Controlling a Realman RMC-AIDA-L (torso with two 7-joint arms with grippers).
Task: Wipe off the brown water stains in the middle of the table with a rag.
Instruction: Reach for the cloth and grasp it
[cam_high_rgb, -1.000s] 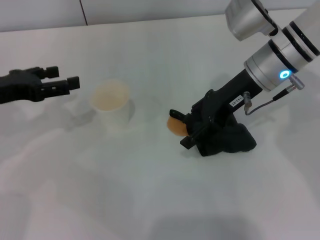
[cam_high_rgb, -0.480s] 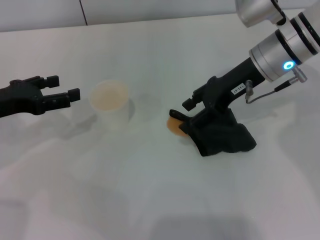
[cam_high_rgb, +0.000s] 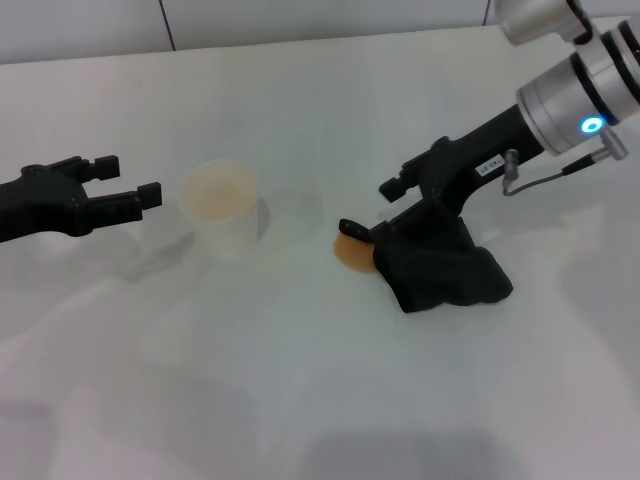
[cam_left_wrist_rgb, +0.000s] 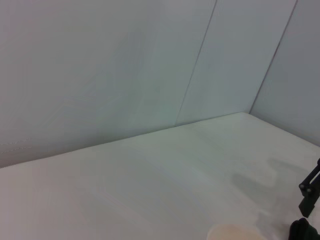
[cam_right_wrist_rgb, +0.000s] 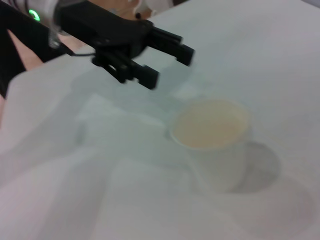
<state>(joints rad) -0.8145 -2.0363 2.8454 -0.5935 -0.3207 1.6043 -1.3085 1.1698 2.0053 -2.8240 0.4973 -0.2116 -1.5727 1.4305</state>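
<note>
Rag (cam_high_rgb: 440, 265) (black wad) touches stain (cam_high_rgb: 350, 252).

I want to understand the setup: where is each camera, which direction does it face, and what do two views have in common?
Head view: from above, looking down at the table, the cup, the rag, the stain; shows left pincer, right pincer.
Left wrist view: low, facing walls and corner; cup rim.
Right wrist view: faces the cup and left pincer.
All three share the cup.
</note>
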